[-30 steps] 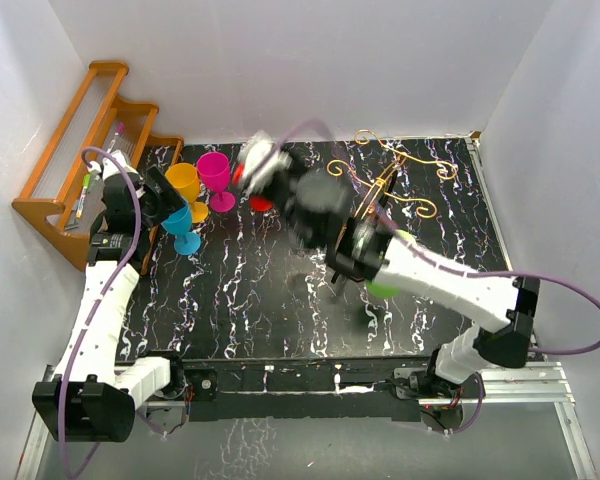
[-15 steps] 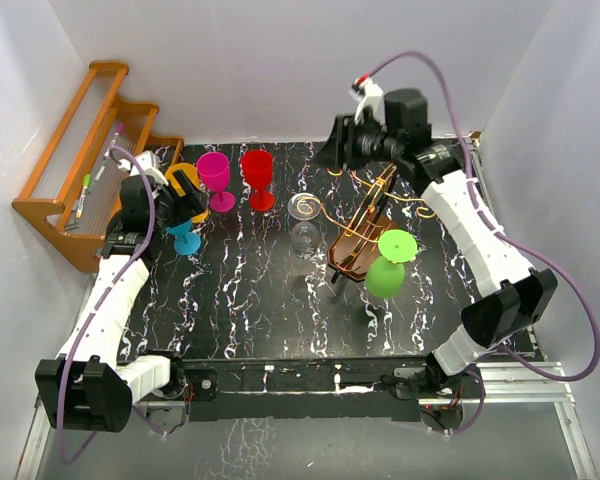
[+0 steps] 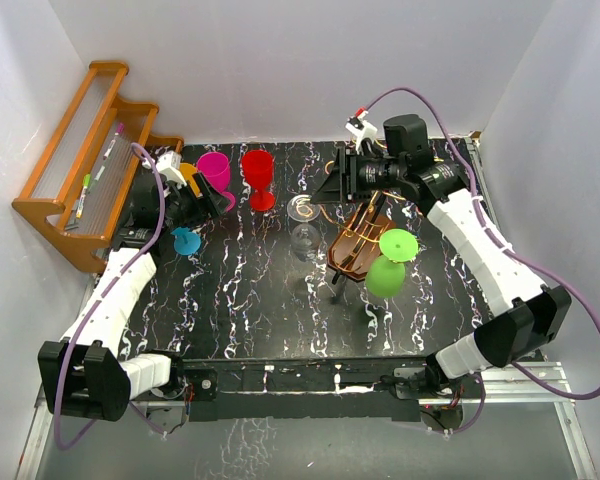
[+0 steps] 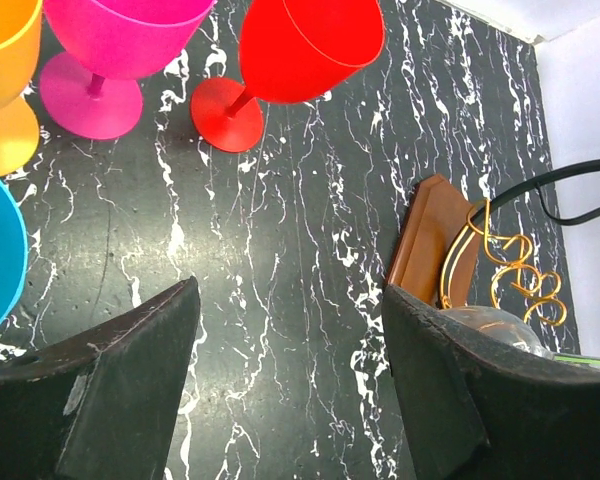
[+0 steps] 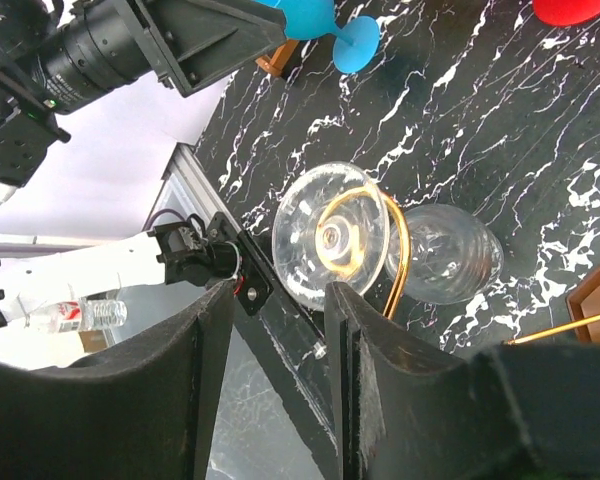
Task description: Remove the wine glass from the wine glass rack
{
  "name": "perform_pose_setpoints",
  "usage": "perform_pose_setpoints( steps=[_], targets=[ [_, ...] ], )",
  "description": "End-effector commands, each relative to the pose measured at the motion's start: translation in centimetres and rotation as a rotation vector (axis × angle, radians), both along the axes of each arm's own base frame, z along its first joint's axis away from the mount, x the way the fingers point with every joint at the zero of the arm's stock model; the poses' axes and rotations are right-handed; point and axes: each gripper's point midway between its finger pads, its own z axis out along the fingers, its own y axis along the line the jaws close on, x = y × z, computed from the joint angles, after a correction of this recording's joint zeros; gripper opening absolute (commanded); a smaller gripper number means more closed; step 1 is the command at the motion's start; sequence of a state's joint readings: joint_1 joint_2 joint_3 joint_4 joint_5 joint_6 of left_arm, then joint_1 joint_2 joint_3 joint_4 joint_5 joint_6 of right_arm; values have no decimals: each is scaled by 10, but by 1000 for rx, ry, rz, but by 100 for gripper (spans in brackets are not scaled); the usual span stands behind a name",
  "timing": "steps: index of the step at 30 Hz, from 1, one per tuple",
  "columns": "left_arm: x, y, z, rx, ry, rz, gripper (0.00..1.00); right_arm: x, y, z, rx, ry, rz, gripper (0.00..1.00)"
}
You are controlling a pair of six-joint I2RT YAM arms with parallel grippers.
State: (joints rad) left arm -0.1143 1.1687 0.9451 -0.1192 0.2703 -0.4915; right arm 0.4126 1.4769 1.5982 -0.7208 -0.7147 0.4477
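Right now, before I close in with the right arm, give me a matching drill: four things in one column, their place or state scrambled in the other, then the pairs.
1. clear wine glass
2. green wine glass
3. red wine glass
4. left gripper

a. open, holding nothing
b. upright on the table, beside the pink glass
c. hanging on a gold spiral of the wine glass rack, ahead of the right gripper
d. hanging at the rack's near end

Pairs: 1-c, 2-d, 3-b, 4-a
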Motion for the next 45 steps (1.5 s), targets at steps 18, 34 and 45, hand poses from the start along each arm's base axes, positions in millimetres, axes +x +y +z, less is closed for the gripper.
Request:
perform_pose_setpoints(
  steps=[18,34,45],
  targets=[
    [-10,-20,23,-90,-10,-88,70,-13,-3,-7,26,58,-34,42],
    [-13,-19,19,-88,-2,-87,70,4,6,-3,56,44,-32,40],
    [-13,-19,16,-85,-2,-84,70,12,15,-2,73,36,-14,38]
  ],
)
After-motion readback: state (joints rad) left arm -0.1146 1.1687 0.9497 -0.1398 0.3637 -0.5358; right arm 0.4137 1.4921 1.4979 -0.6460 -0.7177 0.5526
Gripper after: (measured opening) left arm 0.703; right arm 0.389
